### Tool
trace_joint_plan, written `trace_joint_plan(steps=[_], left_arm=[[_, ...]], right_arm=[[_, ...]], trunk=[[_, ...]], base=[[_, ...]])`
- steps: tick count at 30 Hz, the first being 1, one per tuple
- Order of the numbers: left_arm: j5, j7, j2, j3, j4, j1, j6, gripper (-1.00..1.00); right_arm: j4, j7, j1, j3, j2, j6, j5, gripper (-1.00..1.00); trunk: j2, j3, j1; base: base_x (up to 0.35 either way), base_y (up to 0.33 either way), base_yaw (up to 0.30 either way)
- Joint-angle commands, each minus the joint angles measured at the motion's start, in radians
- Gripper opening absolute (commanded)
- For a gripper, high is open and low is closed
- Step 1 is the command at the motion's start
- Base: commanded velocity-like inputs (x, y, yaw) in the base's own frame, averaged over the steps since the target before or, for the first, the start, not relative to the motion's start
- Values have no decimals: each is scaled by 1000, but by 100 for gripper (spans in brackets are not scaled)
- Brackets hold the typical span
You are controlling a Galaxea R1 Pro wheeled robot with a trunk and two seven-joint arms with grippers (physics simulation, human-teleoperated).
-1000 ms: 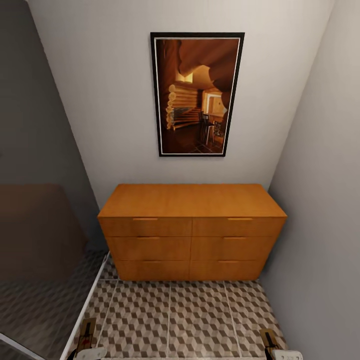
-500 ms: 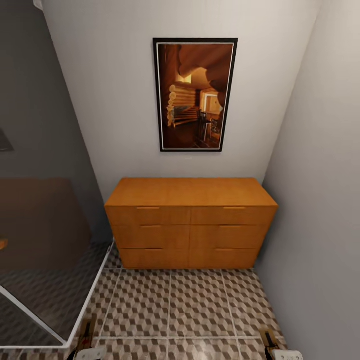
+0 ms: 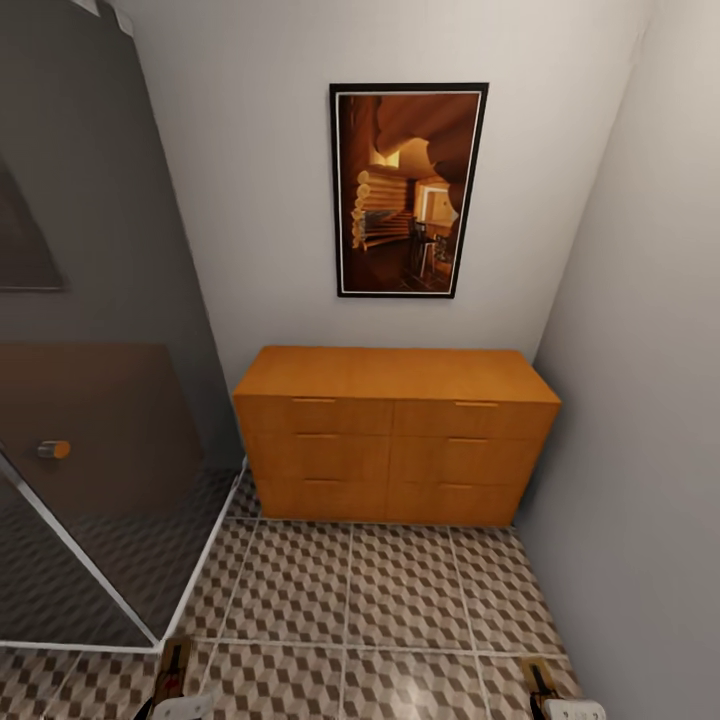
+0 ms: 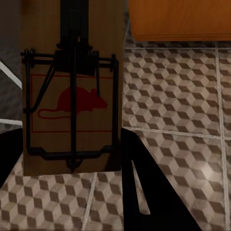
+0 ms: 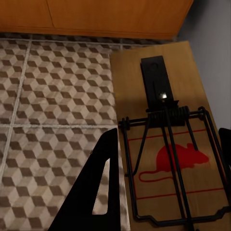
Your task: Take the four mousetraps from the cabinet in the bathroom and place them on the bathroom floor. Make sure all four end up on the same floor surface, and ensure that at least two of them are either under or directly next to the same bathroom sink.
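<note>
I've backed off from the cabinet – it sits farther away than a second ago, more bathroom floor showing – each pincer gripping a mousetrap: left pincer, right pincer; sink-side placement comes next

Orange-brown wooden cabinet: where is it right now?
In the head view, the orange-brown wooden cabinet stands centre-right against the far white wall, under the black-framed picture, on the cube-patterned tile floor.

Cabinet: smooth orange-brown wood, satin finish. Floor: glossy patterned tile, pale grout. Mousetraps: matt wooden boards fitted with dark metal wire. Fingers: matt black. Walls: matt.
</note>
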Motion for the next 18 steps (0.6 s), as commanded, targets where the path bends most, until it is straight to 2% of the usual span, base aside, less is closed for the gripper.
trace_joint_plan(steps=[1, 18], left_arm=[[-5, 10, 0, -7, 1, -1, -1, -100], [-5, 10, 0, -7, 1, -1, -1, -100]], right_arm=[[-1, -5, -1, 8, -1, -3, -7, -100], [-1, -5, -1, 8, -1, -3, -7, -100]], trunk=[[-2, -2, 1], [-2, -2, 1]], base=[[-15, 0, 259], [-2, 0, 272]])
